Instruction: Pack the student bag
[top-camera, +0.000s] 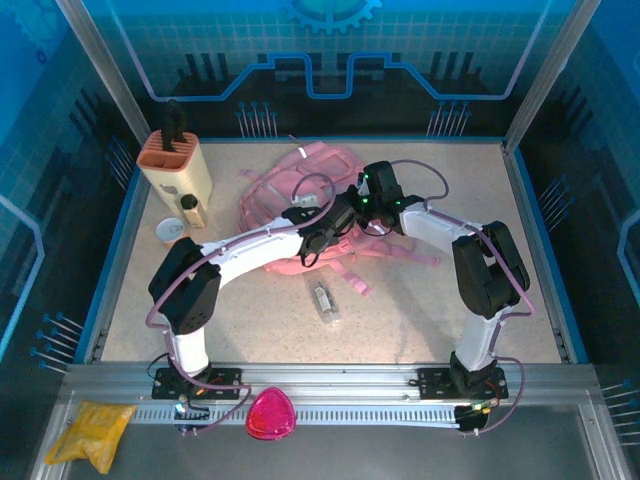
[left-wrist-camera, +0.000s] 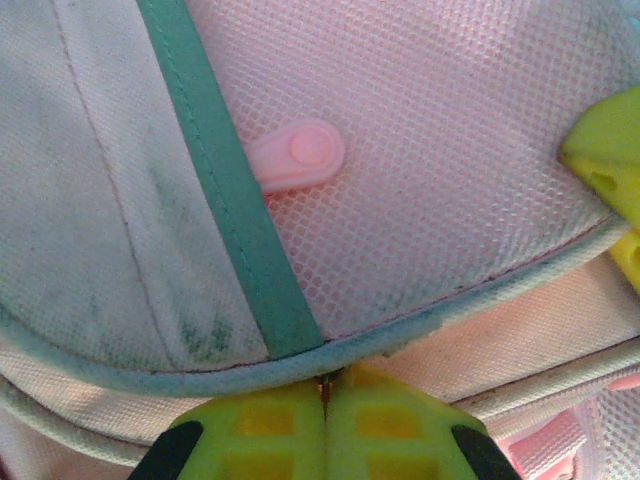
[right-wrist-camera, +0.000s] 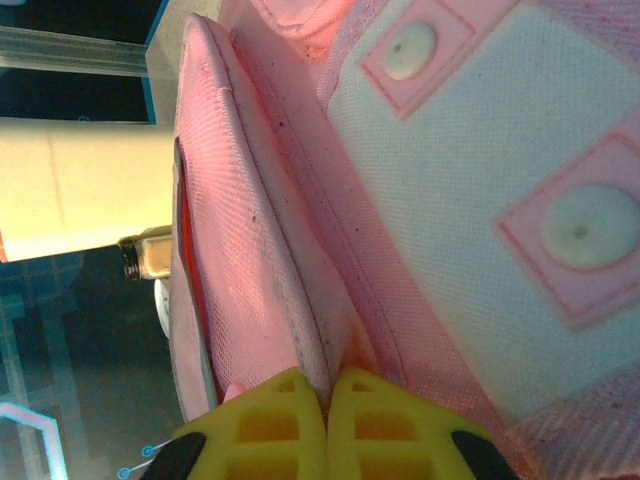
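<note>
Left fingers pinched together on the student bag's teal-piped rim, right fingers clamped on a pink fold: thin bites, so any hard pull could slip one free!

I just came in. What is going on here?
Two robot arms are working on the pink student bag, which lies on the table. The left gripper is shut at the bag's teal-trimmed edge, apparently pinching it. The right gripper is shut on a fold of its pink fabric. A small bottle lies beside the bag.
</note>
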